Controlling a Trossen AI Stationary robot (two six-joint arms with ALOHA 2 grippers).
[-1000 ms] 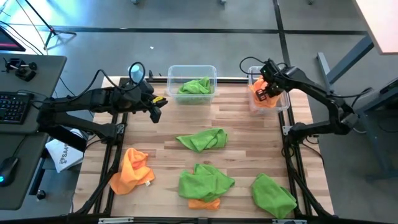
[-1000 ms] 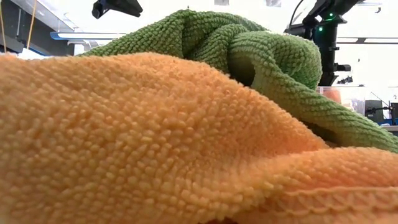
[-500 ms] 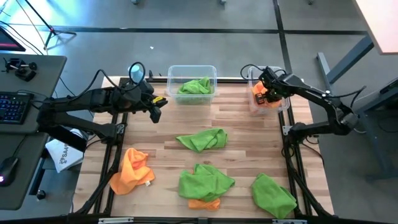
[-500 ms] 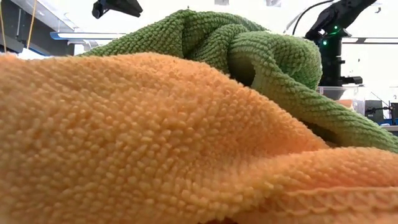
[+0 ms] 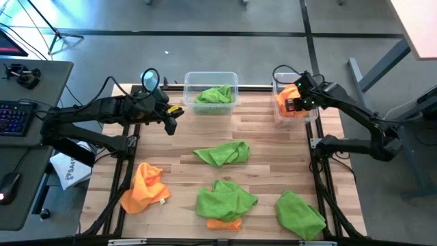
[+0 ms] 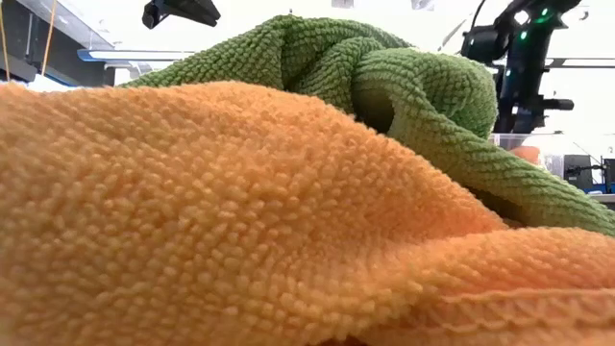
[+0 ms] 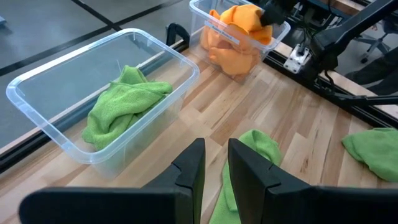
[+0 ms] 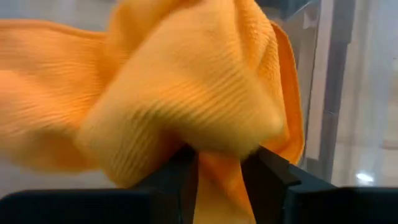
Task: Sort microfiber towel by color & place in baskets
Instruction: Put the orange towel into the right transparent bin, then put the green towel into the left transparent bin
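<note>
The narrow clear basket (image 5: 313, 115) stands at the table's far right and holds an orange towel (image 5: 289, 109). My right gripper (image 5: 298, 104) points down into it, fingers apart with the towel (image 8: 186, 81) bunched between them. The wider basket (image 5: 187, 83) at the far middle holds a green towel (image 5: 214, 94). On the table lie three green towels (image 5: 222, 152) (image 5: 225, 199) (image 5: 300, 213). An orange one (image 5: 145, 186) lies near left, and another orange one (image 5: 224, 223) under the middle green. My left gripper (image 7: 216, 168) hangs above the far left, narrowly open on nothing. My right gripper comes at the orange towel from above, slanting down into the narrow basket. A bunched fold of the towel (image 8: 219, 165) runs through the gap between its parted fingers (image 8: 180, 177). The towel's bulk rests in the basket (image 7: 239, 43). How many layers, I cannot tell.
A small light-blue round object (image 5: 149, 78) stands at the far left corner, beside my left arm. In the low view the orange towel (image 6: 240, 211) and the green one (image 6: 384, 77) on top of it block nearly everything. Bare wood lies between the baskets and the loose towels.
My right gripper has shifted a little toward the table's right edge above the narrow basket and has rolled about its own axis. The orange towel stays in the basket under it.
</note>
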